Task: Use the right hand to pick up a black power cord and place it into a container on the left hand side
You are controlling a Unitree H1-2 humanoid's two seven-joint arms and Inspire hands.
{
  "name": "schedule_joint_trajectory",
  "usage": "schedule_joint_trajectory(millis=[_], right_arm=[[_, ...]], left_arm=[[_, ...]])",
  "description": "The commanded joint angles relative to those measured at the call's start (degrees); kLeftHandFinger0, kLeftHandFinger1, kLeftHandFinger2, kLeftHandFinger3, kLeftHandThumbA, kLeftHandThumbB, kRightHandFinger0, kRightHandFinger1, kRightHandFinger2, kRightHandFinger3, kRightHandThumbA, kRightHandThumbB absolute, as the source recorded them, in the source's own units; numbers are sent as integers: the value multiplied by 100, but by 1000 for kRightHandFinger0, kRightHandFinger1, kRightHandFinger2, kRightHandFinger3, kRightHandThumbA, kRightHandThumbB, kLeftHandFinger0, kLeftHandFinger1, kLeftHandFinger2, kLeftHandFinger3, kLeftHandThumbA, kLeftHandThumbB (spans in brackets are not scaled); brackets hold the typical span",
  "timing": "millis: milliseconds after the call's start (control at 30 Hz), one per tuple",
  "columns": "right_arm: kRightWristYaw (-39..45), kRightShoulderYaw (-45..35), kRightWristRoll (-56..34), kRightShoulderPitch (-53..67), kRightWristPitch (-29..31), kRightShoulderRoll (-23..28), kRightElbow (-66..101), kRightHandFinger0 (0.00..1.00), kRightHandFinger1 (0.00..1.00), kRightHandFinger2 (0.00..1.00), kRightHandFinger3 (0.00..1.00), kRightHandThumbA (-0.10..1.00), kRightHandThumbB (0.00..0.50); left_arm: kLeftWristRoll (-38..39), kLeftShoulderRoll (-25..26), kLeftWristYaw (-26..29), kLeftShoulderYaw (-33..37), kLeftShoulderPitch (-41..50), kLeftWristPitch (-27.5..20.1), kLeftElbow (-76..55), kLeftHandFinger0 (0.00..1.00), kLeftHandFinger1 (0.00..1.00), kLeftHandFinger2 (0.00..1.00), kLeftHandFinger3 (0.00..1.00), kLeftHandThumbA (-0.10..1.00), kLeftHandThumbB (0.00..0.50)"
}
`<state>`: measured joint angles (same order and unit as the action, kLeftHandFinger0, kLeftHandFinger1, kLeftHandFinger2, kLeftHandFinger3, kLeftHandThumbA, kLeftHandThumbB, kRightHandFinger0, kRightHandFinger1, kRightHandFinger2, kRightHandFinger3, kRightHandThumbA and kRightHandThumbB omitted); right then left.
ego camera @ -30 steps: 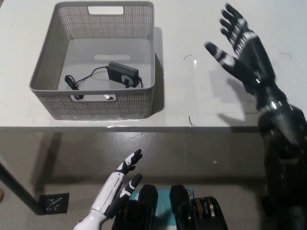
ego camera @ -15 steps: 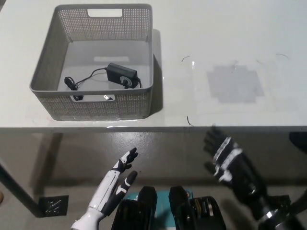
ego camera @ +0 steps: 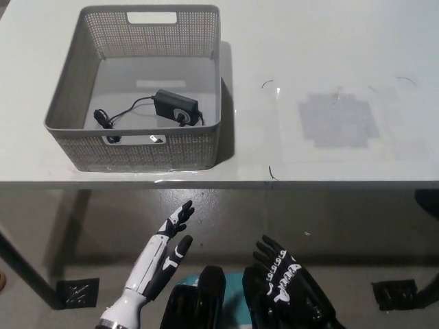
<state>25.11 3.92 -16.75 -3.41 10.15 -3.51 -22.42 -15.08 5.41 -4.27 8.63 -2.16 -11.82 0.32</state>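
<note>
The black right hand [ego camera: 288, 295] hangs at the bottom centre of the frame, below the table [ego camera: 329, 62] edge, fingers spread and empty; the white left hand [ego camera: 158, 264], also spread, rests lower left. In the upper left, the black power cord [ego camera: 171, 107] lies inside the grey basket [ego camera: 147, 147] on the table.

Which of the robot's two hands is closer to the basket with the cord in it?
The white left hand, below the table edge, almost under the basket. The black right hand hangs lower and further right.

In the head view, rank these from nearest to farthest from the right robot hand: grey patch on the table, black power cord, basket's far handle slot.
From the right robot hand, low in frame:
1. Grey patch, on the table's right part.
2. Black power cord, inside the basket on the left.
3. Far handle slot, on the basket's back wall.
</note>
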Motion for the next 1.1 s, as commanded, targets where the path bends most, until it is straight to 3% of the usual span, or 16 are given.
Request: schedule_joint_trajectory(millis=[0,133,333,467,567,767,900,933,1000,1067], right_arm=[[152,-8,-71,-161,539,-69,-35,1000,1000,1000,1000,1000,355],[107,-89,-175,-201,438,-53,9,1000,1000,1000,1000,1000,365],[-8,-112,-96,-172,332,-17,179,1000,1000,1000,1000,1000,367],[-165,-71,213,-230,598,-4,130,1000,1000,1000,1000,1000,350],[-547,-4,869,-266,1153,40,-6,1000,1000,1000,1000,1000,359],[-682,52,1120,-295,1552,46,-197,1000,1000,1000,1000,1000,331],[-753,44,1145,-316,1583,36,-240,1000,1000,1000,1000,1000,340],[-751,45,1147,-318,1603,40,-247,1000,1000,1000,1000,1000,320],[-799,44,1179,-321,1572,42,-237,1000,1000,1000,1000,1000,339],[-785,43,1149,-315,1540,40,-202,1000,1000,1000,1000,1000,321]], left_arm=[[40,-16,100,-25,-73,-217,-78,1000,1000,1000,1000,1000,121],[42,-5,72,-12,-119,-222,-66,1000,1000,1000,1000,1000,139],[43,-3,27,5,-117,-112,-100,1000,1000,1000,1000,1000,123],[22,59,-27,21,-145,-92,-62,1000,1000,1000,1000,1000,138],[48,79,-121,64,-151,25,-104,1000,1000,1000,1000,1000,150],[0,112,-178,114,-118,112,-163,1000,1000,1000,1000,1000,107],[56,107,-204,110,-113,144,-172,1000,1000,1000,1000,1000,109],[54,109,-211,111,-112,156,-180,1000,1000,1000,1000,1000,103],[40,115,-233,110,-119,203,-211,1000,1000,1000,1000,1000,112],[53,115,-259,108,-122,234,-225,1000,1000,1000,1000,1000,109]])
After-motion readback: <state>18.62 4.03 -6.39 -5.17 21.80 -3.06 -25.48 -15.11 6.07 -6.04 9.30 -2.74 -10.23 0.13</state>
